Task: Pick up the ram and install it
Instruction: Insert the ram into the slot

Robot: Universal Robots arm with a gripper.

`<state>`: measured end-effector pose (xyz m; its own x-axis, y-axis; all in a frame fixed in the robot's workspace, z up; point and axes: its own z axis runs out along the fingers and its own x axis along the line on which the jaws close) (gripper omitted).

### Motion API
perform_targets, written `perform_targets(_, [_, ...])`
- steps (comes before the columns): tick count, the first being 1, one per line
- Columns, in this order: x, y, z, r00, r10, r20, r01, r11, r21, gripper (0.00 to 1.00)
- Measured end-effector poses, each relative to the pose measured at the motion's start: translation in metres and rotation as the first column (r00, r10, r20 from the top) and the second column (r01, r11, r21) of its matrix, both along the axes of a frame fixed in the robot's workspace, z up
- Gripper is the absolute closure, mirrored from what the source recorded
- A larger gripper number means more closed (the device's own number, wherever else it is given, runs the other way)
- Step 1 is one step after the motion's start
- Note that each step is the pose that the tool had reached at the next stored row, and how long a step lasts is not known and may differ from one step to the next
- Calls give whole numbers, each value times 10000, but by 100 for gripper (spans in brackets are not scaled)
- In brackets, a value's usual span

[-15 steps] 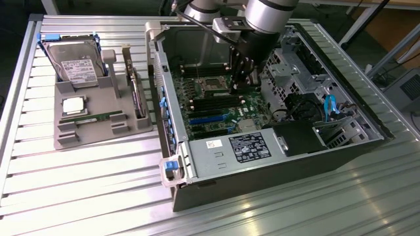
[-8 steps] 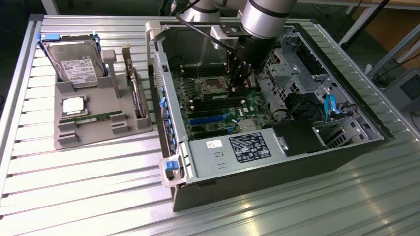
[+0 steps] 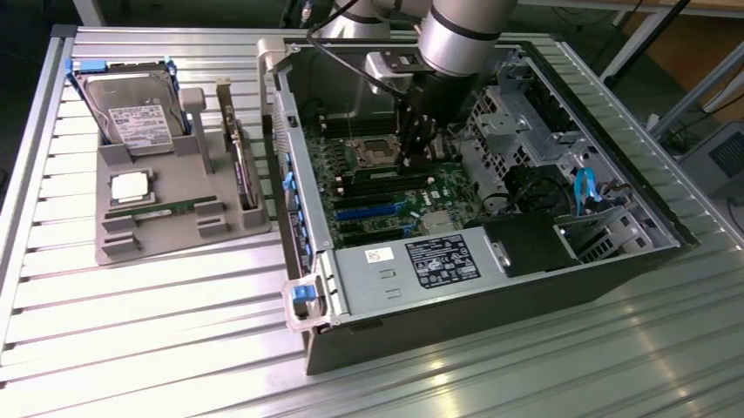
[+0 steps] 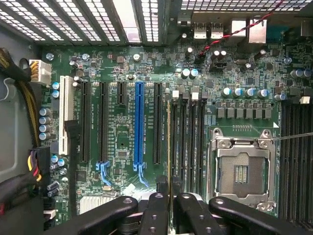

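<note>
Start at the exterior view's left, and you've got the grey holder tray (image 3: 174,239) sitting on the slatted metal table (image 3: 139,348), well apart from the action. It carries a hard drive (image 3: 131,113) standing upright at the back, a square silver CPU (image 3: 131,187) lying flat in front of it, a second green memory stick (image 3: 163,209) lying just beside the CPU, and an expansion card (image 3: 239,161) standing on edge along the side of the tray nearest the open computer case (image 3: 489,287). Move across to that case and there's your arm, reaching down inside over the motherboard (image 3: 402,205). Your pincer (image 3: 414,155) is clamped on the ram (image 4: 169,147), fingers pressed close on either face of the thin board. From the wrist view you see the ram edge-on, a narrow green strip held upright, lined up along the black memory slots (image 4: 188,142) and sitting at the first of them, between the black expansion slot (image 4: 157,122) and the empty CPU socket (image 4: 242,169). Whether it's touching the slot or just above it, you can't tell.
</note>
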<state>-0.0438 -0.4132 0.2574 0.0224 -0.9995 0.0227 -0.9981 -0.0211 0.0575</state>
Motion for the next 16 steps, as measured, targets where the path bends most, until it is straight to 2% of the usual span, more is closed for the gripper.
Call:
perform_targets(12, [-20, 35, -219, 10000, 1, 0, -1, 10000, -1, 87])
perform_targets(16, [-13, 65, -225, 10000, 1, -1, -1, 10000, -2, 87])
